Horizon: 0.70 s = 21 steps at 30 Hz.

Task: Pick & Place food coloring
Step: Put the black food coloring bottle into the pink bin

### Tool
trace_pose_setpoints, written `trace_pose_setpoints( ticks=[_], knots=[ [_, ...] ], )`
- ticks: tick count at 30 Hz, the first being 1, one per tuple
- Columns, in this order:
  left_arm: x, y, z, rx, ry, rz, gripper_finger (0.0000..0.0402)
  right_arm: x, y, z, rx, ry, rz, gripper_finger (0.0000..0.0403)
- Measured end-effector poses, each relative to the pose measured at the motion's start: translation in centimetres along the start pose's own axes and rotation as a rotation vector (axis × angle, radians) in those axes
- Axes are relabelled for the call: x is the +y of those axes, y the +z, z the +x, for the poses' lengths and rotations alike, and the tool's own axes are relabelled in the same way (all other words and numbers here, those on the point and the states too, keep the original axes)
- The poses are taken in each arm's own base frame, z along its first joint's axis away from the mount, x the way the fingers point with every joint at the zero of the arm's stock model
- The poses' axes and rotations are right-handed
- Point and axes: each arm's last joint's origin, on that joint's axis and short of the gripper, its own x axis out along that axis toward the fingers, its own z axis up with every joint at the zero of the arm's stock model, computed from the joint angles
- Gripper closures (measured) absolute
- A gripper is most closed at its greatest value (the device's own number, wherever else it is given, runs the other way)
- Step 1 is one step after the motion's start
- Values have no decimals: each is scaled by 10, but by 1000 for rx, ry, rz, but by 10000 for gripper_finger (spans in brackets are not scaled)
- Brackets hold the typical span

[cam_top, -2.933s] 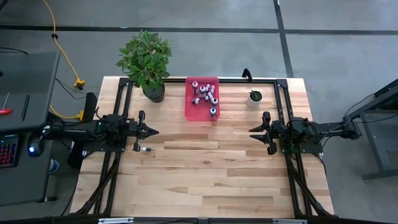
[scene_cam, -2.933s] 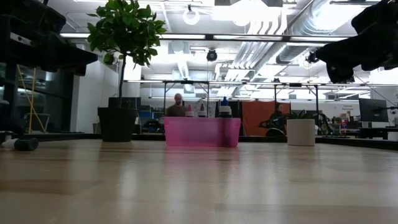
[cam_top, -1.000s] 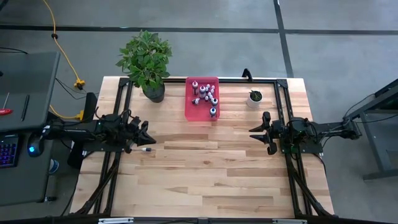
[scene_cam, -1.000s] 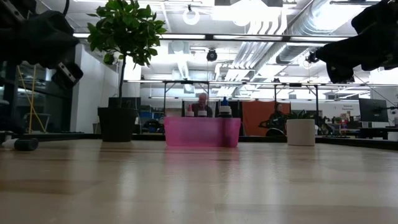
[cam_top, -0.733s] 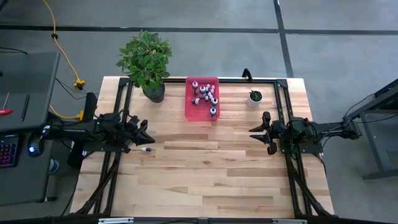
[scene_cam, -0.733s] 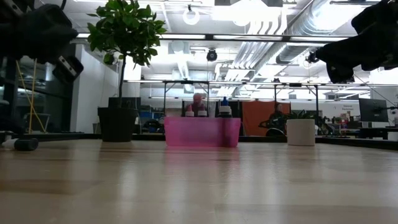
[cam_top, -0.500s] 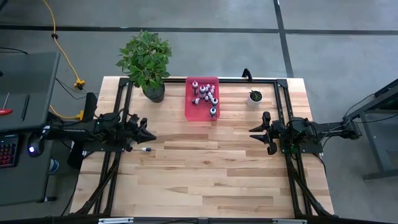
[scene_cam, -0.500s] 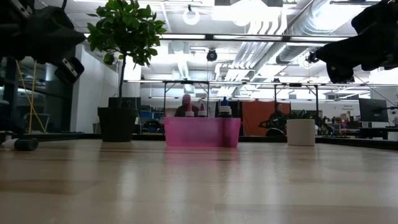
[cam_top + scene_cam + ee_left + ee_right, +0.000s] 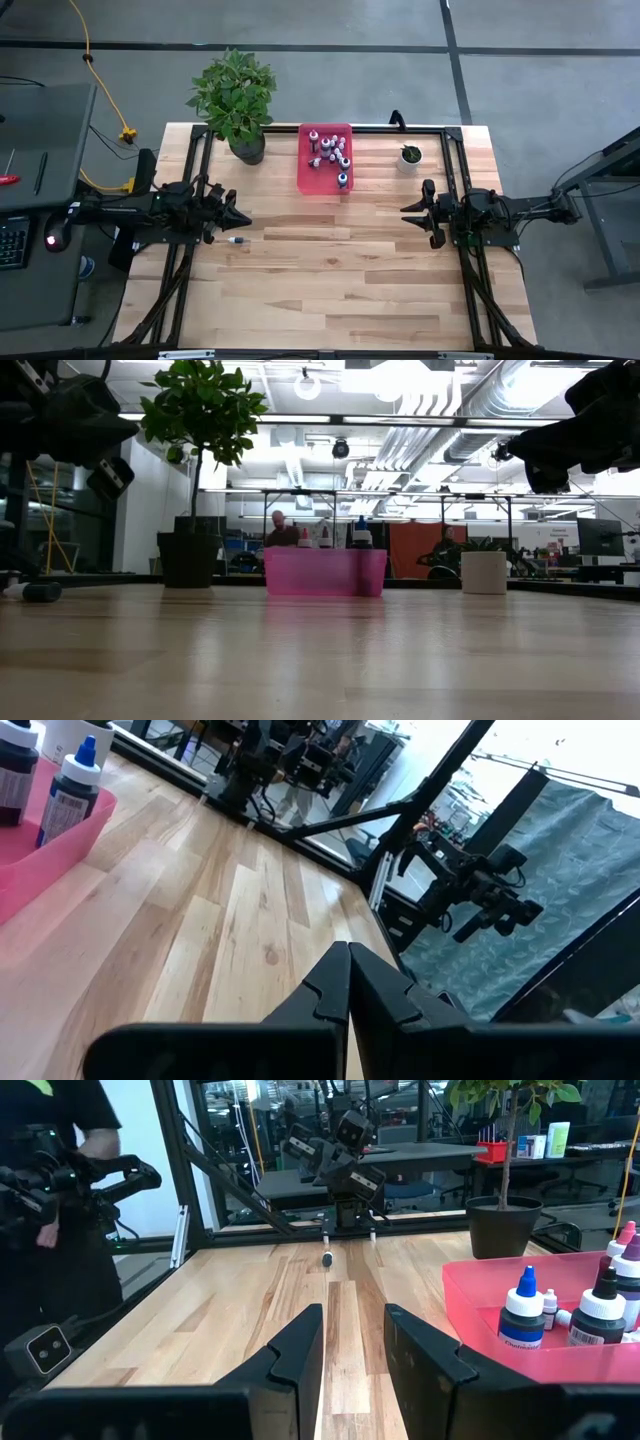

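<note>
A pale wooden plank table [image 9: 330,270] holds a translucent pink plastic tray [image 9: 324,160] at its far edge, filled with small white-capped food coloring bottles [image 9: 330,152]. One more small bottle [image 9: 236,240] lies on the wood just beside the left gripper [image 9: 240,215], whose fingers are pressed together, empty. The right gripper [image 9: 406,214] hovers opposite, fingers narrowly parted, holding nothing. A leafy green potted plant [image 9: 236,100] stands left of the tray, a small white pot [image 9: 410,156] to its right.
</note>
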Motion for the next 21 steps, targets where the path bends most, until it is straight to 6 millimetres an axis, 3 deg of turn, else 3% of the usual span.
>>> trace_pose_setpoints(
  ticks=[11, 21],
  knots=[
    [0, 3, 0, -54, 35, 4, 401, 0, 0, 0, 0, 0, 0, 304],
    [1, 4, 0, -76, 71, -113, 401, 0, 0, 0, 0, 0, 0, 304]
  ],
)
